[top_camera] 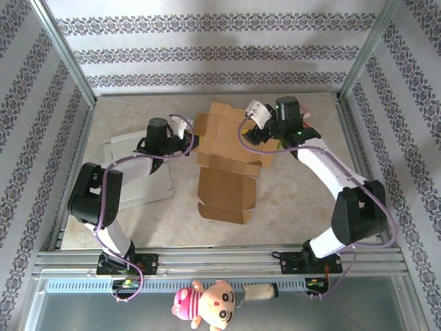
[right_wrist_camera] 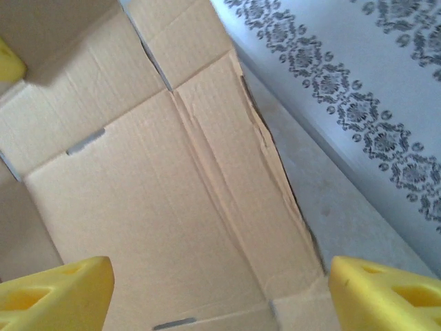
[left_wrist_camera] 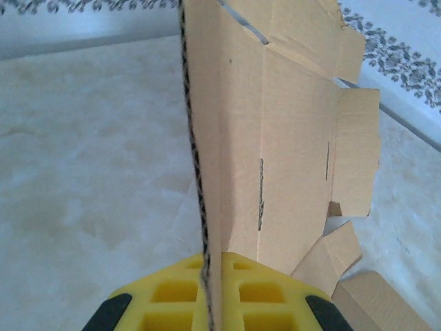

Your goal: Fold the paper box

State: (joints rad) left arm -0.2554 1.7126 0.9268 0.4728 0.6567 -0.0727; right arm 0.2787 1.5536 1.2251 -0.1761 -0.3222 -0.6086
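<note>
Starting at far L of the top view: pale flat sheets lie on the marbled table, partly under the L arm, which reaches up and to the R from its base.

L gripper sits at the L edge of the cardboard box. In the L wrist view its 2 yellow fingers are pressed together on a thin brown panel of that box. The panel stands on edge between them and runs straight away from the cam. Slots and small side flaps show on the panel's R face.

Box itself is brown corrugated, mostly unfolded. It lies mid-table between the 2 grippers, w/ notched flaps at the far end and 1 long flap pointing toward the arm bases.

Below the table edge, approx centre, a plush doll lies on the front rail.

R gripper is over the box's far R part. In the R wrist view its 2 yellow fingertips are spread wide w/ nothing pinched. Creased cardboard w/ 2 slots lies beneath them, and bare table and a patterned wall strip are off to the R. R arm angles back down to its base at lower R.
</note>
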